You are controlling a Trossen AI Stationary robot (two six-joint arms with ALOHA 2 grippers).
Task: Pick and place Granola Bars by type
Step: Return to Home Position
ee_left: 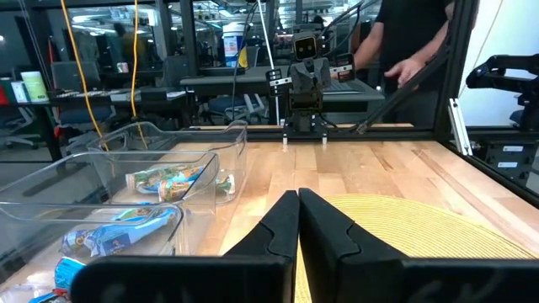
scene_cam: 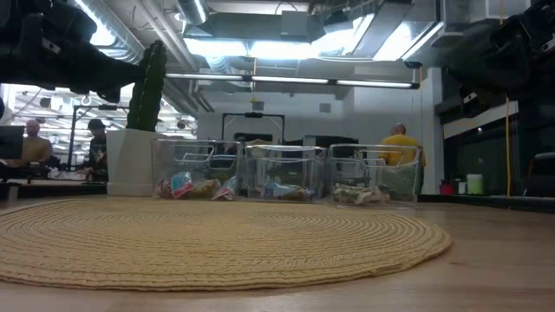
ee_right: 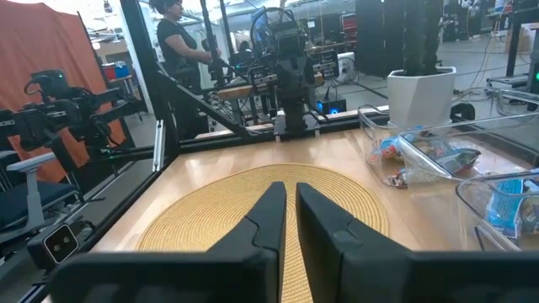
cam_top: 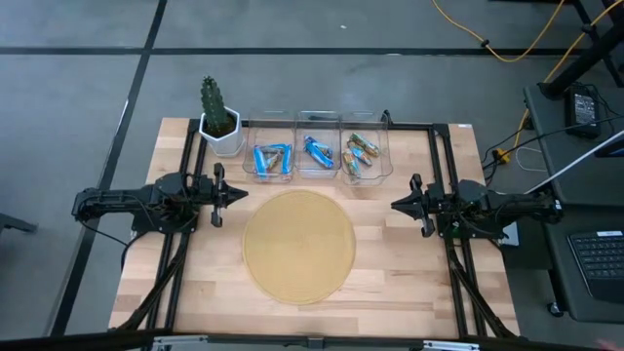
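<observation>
Wooden table point(cam_top: 409, 283) from above: round woven mat point(cam_top: 298, 246) centre; Granola Bars point(cam_top: 272, 159) lying in three clear bins point(cam_top: 318, 177) along far edge, cactus point(cam_top: 219, 112) at their left. Beside mat: left pincer point(cam_top: 242, 195) at left, right pincer point(cam_top: 395, 205) at right. Low view: bars on bin floors behind mat. Wrist views: both pincers closed, empty.

Three bins point(cam_top: 318, 176) sat on one bench point(cam_top: 409, 273), with one cactus point(cam_top: 213, 100), one mat point(cam_top: 298, 246), one left hand point(cam_top: 234, 194) and one right hand point(cam_top: 398, 205). Bars point(cam_top: 314, 149) lay in all three bins, too jumbled to count.
</observation>
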